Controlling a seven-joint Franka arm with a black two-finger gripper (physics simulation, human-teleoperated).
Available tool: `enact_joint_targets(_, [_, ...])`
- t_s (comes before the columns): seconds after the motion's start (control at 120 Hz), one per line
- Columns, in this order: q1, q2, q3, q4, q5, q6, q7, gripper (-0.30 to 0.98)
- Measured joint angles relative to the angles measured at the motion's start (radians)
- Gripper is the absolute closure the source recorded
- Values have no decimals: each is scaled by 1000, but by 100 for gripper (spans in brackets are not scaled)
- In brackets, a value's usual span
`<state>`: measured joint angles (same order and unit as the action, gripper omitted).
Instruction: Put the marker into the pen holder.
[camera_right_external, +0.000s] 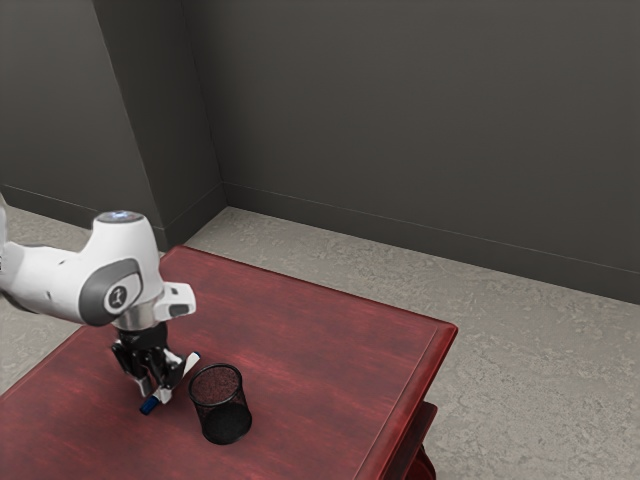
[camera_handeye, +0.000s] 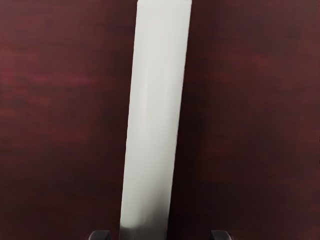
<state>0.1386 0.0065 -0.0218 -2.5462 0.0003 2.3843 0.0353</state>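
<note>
While a red wooden worktop (camera_right_external: 300, 330) stretches beneath, the black hand (camera_right_external: 155, 393) is spread wide, the black mesh pen holder (camera_right_external: 226, 424) stands nearby, and the white marker (camera_right_external: 150, 405), 1 end blue, lies between the 2 parted fingers.

Your arm wears a smooth, rounded white casing (camera_right_external: 128, 245), a grey side cover (camera_right_external: 96, 294) bearing a circular emblem (camera_right_external: 118, 296), and a jointed black two-finger gripper (camera_right_external: 155, 392).

White marker (camera_handeye: 154, 120) with dark blue end (camera_right_external: 149, 405), black mesh pen holder (camera_right_external: 226, 422), streaked red table (camera_right_external: 330, 350)
</note>
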Motion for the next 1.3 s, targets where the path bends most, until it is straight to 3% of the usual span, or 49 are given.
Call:
enact_joint_targets(0.208, [-21,7,-1,-1,43,9,5,64])
enact_joint_targets(0.392, [-28,22,-1,-2,51,11,7,59])
enact_joint_targets(0.75, [1,15,1,3,65,12,-4,73])
enact_joint_targets(0.883, [-27,-141,-11,9,71,-26,-14,75])
enact_joint_targets(0.992, [-150,-342,-90,4,55,-99,-24,76])
enact_joint_targets(1.108, [-182,-491,-191,-4,24,-175,-39,76])
enact_joint_targets(1.3, [-142,-558,-231,-37,4,-281,-65,76])
